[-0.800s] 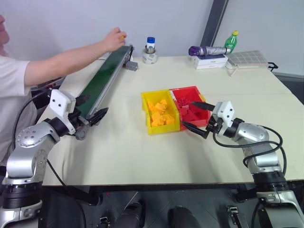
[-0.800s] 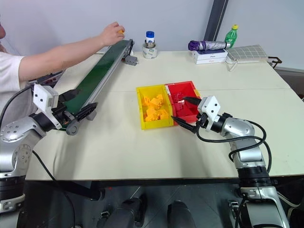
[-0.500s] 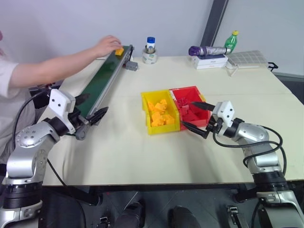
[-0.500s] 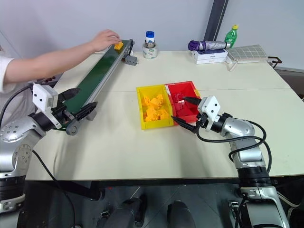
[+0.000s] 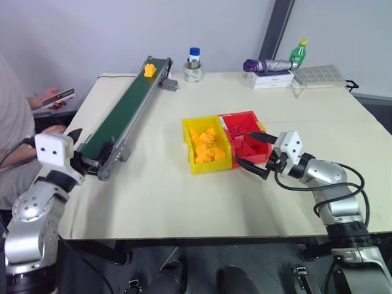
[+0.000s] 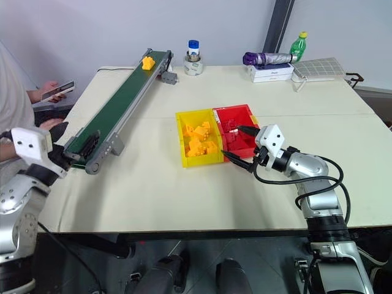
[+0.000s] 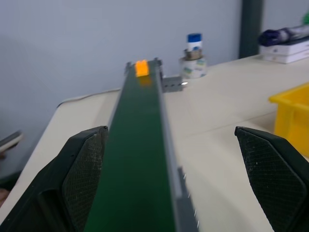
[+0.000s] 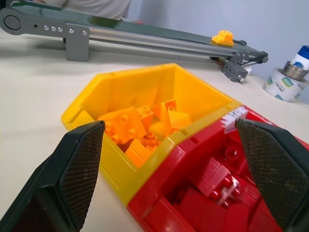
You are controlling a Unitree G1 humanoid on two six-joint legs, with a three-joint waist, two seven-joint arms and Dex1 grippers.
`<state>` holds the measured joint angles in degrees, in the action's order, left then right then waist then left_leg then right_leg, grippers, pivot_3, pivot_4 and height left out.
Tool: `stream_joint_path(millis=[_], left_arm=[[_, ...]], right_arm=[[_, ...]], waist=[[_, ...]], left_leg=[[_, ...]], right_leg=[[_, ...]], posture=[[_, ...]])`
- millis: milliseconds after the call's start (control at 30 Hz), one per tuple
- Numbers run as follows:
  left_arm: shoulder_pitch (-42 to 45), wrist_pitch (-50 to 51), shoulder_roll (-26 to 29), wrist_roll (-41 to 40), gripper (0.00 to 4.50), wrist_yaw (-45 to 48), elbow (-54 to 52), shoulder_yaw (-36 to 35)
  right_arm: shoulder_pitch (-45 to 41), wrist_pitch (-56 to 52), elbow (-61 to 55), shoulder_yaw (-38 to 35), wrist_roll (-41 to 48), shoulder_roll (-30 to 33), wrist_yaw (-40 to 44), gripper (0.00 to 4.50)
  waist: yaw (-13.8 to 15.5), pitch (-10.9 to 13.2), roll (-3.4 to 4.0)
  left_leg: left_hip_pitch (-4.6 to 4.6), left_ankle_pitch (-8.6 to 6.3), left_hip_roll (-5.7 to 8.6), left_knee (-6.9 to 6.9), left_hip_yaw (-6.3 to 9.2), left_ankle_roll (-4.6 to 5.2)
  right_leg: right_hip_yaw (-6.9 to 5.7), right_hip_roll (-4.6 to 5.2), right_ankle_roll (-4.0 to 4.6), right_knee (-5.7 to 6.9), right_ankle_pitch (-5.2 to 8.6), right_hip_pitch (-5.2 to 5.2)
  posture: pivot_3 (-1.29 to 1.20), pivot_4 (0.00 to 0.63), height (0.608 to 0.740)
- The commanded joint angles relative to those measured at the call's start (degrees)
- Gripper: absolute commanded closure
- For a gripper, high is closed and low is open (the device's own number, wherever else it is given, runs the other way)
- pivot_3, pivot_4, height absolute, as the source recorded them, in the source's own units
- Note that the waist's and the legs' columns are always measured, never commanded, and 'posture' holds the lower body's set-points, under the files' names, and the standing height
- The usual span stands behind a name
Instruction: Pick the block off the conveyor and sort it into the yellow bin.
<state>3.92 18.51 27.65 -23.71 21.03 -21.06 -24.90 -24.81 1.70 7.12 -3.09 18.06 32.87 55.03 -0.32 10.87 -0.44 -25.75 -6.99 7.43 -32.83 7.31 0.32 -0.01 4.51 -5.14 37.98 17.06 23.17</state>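
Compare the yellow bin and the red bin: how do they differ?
The yellow bin holds yellow-orange bricks; the red bin holds red bricks. The yellow bin sits on the conveyor side; the red bin sits nearest the right gripper. Both are same-sized tubs, touching side by side, both partly filled.

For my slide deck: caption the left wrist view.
Open left gripper moves at the conveyor's near end as the block sits at its far end.

Silver-grey jointed arms with looping black cables, white boxy wrist blocks, left gripper (image 6: 73, 149) and right gripper (image 5: 253, 153) each with two black fingers, pads cross-hatched.
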Motion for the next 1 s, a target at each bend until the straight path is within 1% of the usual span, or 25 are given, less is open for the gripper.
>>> stream_joint_path(millis=[33, 167, 500, 1000], left_arm=[[-2.23, -0.40, -3.37, -0.54, 0.07, -5.64, -4.00, -3.99], [-3.46, -0.61, -5.26, 0.35, 0.07, -8.60, -4.52, -4.29], [-2.93, -0.43, -4.61, 0.14, 0.07, -8.53, -2.91, -3.27], [-2.53, -0.81, -3.38, 1.96, 0.07, -8.15, -1.32, -2.71]], right_arm=[[-0.92, 1.11, -0.52, -0.61, 0.07, 0.26, 0.23, 0.00], [-1.12, 1.21, -0.33, -0.52, 0.08, 0.21, 0.44, 0.00], [-0.95, 1.32, -0.45, -0.59, 0.07, 0.23, 0.60, 0.00], [-0.84, 1.25, -0.59, -0.51, 0.09, 0.18, 0.61, 0.00]], waist=[[-0.07, 0.00, 0.00], [-0.13, 0.00, -0.01], [-0.21, 0.00, 0.00], [-0.23, 0.00, 0.00]], left_leg=[[0.01, 0.00, 0.00, -0.01, 0.00, 0.00], [0.01, 0.00, -0.01, -0.01, 0.00, 0.00], [0.01, 0.00, -0.01, -0.01, -0.02, 0.00], [0.00, 0.00, -0.01, -0.01, -0.02, 0.00]], right_leg=[[0.00, 0.00, 0.00, 0.00, 0.00, -0.01], [0.00, 0.01, 0.00, 0.01, 0.01, -0.08], [-0.01, 0.00, 0.01, 0.00, 0.01, -0.03], [-0.01, 0.00, 0.01, 0.00, 0.01, 0.00]], posture=[[0.00, 0.150, 0.740], [0.00, 0.150, 0.740], [0.00, 0.150, 0.740], [0.00, 0.150, 0.740]])
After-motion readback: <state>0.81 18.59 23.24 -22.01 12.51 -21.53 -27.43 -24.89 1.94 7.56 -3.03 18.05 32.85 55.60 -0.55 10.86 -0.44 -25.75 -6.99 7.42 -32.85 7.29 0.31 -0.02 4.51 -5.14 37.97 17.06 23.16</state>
